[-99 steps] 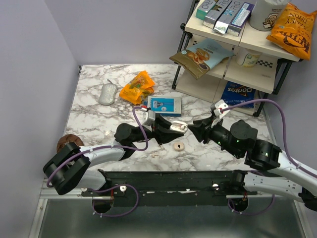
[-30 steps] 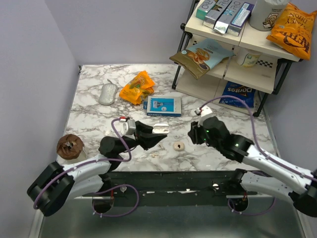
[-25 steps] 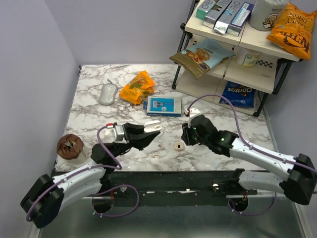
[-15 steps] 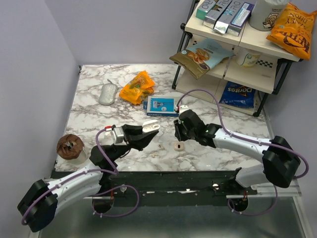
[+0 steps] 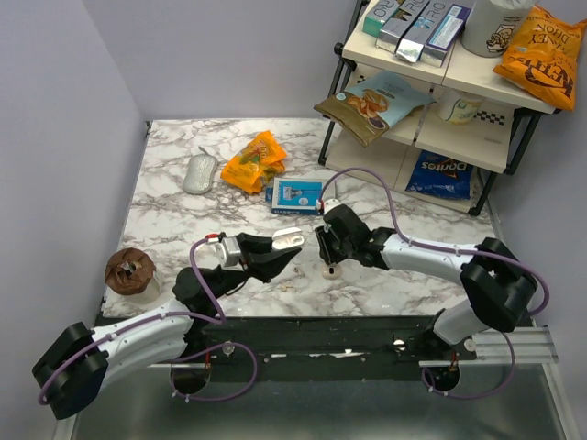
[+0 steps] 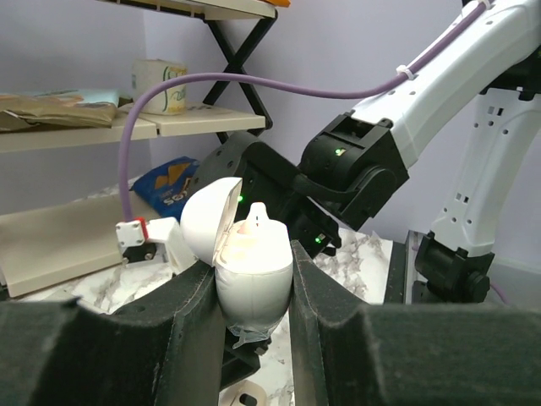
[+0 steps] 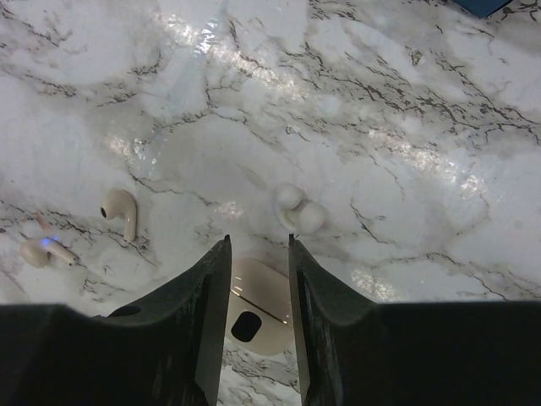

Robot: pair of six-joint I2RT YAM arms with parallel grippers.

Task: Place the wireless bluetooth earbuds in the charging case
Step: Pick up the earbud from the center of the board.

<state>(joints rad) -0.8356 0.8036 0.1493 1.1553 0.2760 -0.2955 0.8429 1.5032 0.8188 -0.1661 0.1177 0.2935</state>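
Left fingers (image 6: 169, 338) clamp the light, glossy open case (image 6: 254, 275) above the worktop (image 7: 380, 127), while right fingers (image 7: 199, 321), apart, reach toward a tiny, slippery earbud (image 7: 251, 317) lying there, best pinched gently across its rounded body.

Bright even light, glare on table (image 7: 194, 34)
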